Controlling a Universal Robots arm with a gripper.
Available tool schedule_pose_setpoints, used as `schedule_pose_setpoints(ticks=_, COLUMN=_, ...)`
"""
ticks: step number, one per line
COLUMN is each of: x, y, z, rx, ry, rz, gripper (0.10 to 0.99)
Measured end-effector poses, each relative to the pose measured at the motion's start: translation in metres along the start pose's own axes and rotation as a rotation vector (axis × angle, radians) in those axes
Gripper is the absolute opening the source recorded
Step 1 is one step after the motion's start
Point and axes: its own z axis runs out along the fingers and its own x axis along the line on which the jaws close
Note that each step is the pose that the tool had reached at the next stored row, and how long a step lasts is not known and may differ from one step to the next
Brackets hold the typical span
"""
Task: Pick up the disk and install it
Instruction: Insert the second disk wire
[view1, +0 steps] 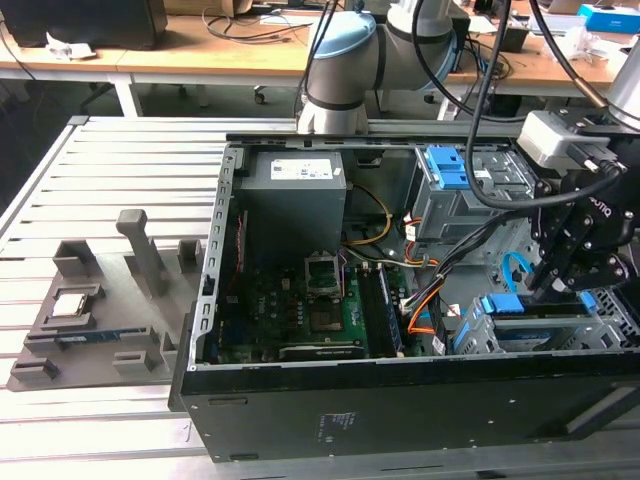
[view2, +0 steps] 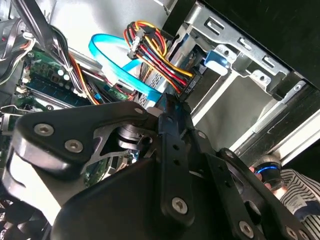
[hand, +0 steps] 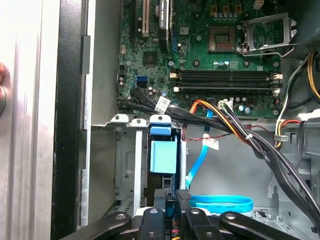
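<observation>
Gripper is down inside the open computer case, at the corner toward the exterior view's right, right over the lower drive cage. Fingers look closed together: in both wrist views the two black fingers converge to a narrow tip with barely a gap. The disk sits edge-up in the slot of that cage, its blue rail and blue tab facing out between the cage's metal uprights. In the exterior view it shows as a grey strip with blue ends just under the fingertips. The tip is at the disk's near end; can't tell whether it actually touches. A light blue flat cable loops on the case floor just beside the cage, and a bundle of red, yellow and black wires runs past it. Motherboard lies flat in the middle of the case, power supply beyond it, and a second cage with a blue latch is further back. Outside the case, on the slatted table toward the exterior view's left, a grey fixture tray holds a small silver chip. A striped sleeve shows past the case edge in the second wrist view.
</observation>
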Motion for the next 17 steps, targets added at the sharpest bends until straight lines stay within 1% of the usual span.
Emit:
schedule_pose_setpoints(ticks=1, x=0.0001, y=0.0000, z=-0.0005, rx=0.000, ry=0.0005, rz=0.000, gripper=0.235)
schedule_pose_setpoints(ticks=3, x=-0.0007, y=0.0005, z=-0.0092, rx=0.000, ry=0.0009, rz=0.000, gripper=0.235)
schedule_pose_setpoints(ticks=4, x=-0.0038, y=0.0008, z=-0.0160, rx=0.000, ry=0.0026, rz=0.000, gripper=0.235)
schedule_pose_setpoints(ticks=5, x=-0.0077, y=0.0008, z=-0.0196, rx=0.000, ry=0.0038, rz=0.000, gripper=0.235)
schedule_pose_setpoints(ticks=6, x=-0.0081, y=0.0000, z=-0.0197, rx=-0.003, ry=0.0022, rz=-0.002, gripper=0.106)
schedule_pose_setpoints(ticks=7, x=-0.0081, y=-0.0024, z=-0.0194, rx=-0.010, ry=0.0005, rz=-0.005, gripper=0.106)
schedule_pose_setpoints(ticks=9, x=-0.0077, y=-0.0075, z=-0.0175, rx=-0.022, ry=0.0000, rz=-0.008, gripper=0.106)
schedule_pose_setpoints(ticks=12, x=-0.0058, y=-0.0125, z=-0.0129, rx=-0.033, ry=0.0005, rz=-0.009, gripper=0.106)
schedule_pose_setpoints(ticks=17, x=-0.0005, y=-0.0142, z=-0.0110, rx=-0.035, ry=0.0005, rz=-0.009, gripper=0.106)
